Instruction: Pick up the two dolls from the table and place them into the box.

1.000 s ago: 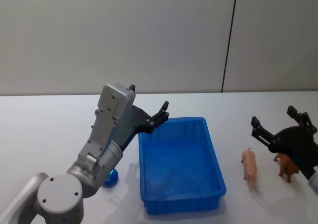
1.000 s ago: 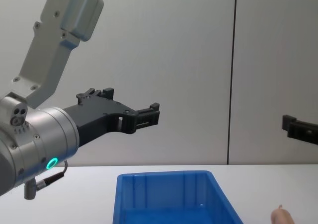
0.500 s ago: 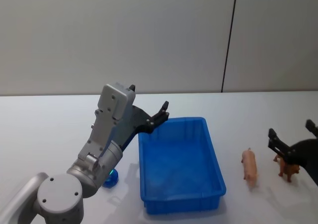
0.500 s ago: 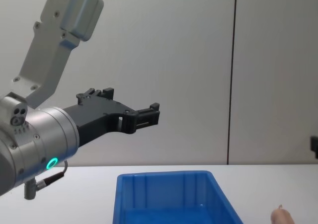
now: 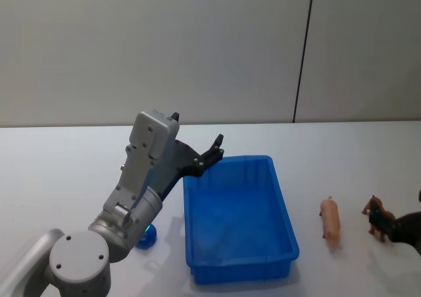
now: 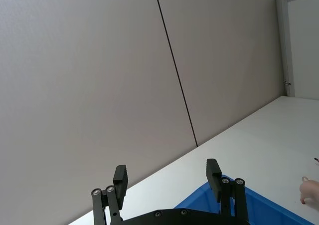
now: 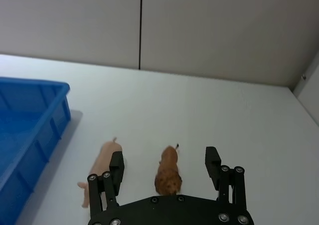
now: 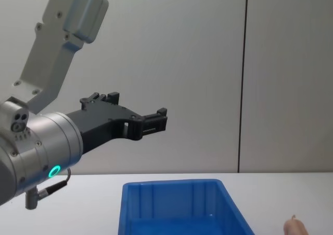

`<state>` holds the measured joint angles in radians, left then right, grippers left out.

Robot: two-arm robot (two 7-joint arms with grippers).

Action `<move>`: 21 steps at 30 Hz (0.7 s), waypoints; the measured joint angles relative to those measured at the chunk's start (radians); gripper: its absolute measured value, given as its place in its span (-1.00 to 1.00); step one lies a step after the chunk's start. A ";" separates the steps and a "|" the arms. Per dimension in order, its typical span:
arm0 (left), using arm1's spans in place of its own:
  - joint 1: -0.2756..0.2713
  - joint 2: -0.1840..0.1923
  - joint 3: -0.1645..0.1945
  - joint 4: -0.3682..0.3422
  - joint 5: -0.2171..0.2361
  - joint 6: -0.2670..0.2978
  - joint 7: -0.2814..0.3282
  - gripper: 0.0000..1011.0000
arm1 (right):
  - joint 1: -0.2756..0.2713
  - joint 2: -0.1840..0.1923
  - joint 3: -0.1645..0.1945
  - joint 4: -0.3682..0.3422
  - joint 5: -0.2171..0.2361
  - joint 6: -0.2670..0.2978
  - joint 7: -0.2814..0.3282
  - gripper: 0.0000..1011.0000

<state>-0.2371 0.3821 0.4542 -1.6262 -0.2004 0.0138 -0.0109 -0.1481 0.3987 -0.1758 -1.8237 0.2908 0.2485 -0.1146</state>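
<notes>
Jaws spread wide on the right gripper (image 7: 165, 157), nothing held; the brown doll (image 7: 168, 175) stands just ahead, seen between its fingers, well right of the box (image 7: 35, 130). The pink doll (image 7: 102, 160) lies on the table (image 7: 224, 110) between brown doll and box. Over at the left gripper (image 6: 167, 171), jaws released too, empty, hanging in the air above the box's far left corner.

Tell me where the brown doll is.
In the head view, the brown doll is on the table at the far right, just right of the pink doll.
</notes>
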 joint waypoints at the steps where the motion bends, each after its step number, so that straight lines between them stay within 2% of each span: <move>1: 0.000 0.000 0.000 0.000 0.000 0.000 0.000 0.98 | -0.002 -0.002 0.001 0.004 0.002 0.016 -0.006 0.98; 10: 0.000 0.000 0.000 0.000 0.000 0.000 0.000 0.98 | -0.002 -0.014 0.007 0.030 0.011 0.068 -0.025 0.98; 21: 0.000 0.000 0.000 0.000 0.000 0.000 0.000 0.98 | 0.025 -0.034 0.009 0.072 0.005 0.098 -0.027 0.98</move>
<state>-0.2371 0.3821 0.4542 -1.6262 -0.2004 0.0139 -0.0109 -0.1226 0.3647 -0.1671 -1.7518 0.2956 0.3461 -0.1416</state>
